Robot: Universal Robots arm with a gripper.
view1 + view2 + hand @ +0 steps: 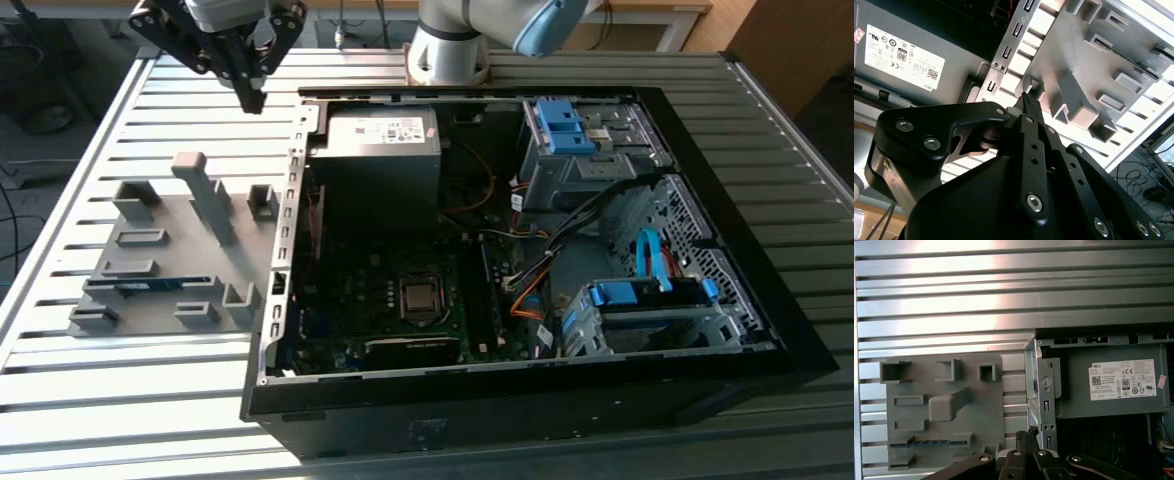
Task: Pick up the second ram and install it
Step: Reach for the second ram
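The jaws are seen pressed together with nothing between them: in the second wrist view the two black fingers (1030, 132) run side by side to a single narrow tip. The gripper (250, 98) is held in the air, pointing down, over the slatted table (120, 420), near the far corner of the open computer case (284, 240) on the exterior view's left. No part is touched by it. In the first wrist view the fingertips are seen just beside the case's metal side wall, between that wall and the grey holder (180, 222). The second ram (150, 285) is found in this holder – a thin blue-teal strip seated on edge in a low slot between grey blocks, on the side of the holder away from the gripper and well apart from it. The same strip is shown in the first wrist view (936, 442), lying along its slot. The holder is laid flat on the table, just beside the case on the exterior view's left. Inside the case the grey power supply (380, 135) is mounted at the far end, the motherboard (387, 300) lies below it in the exterior view, and blue drive brackets (561, 125) are fitted towards the exterior view's right – the arm's base (447, 50) is set beyond the case.
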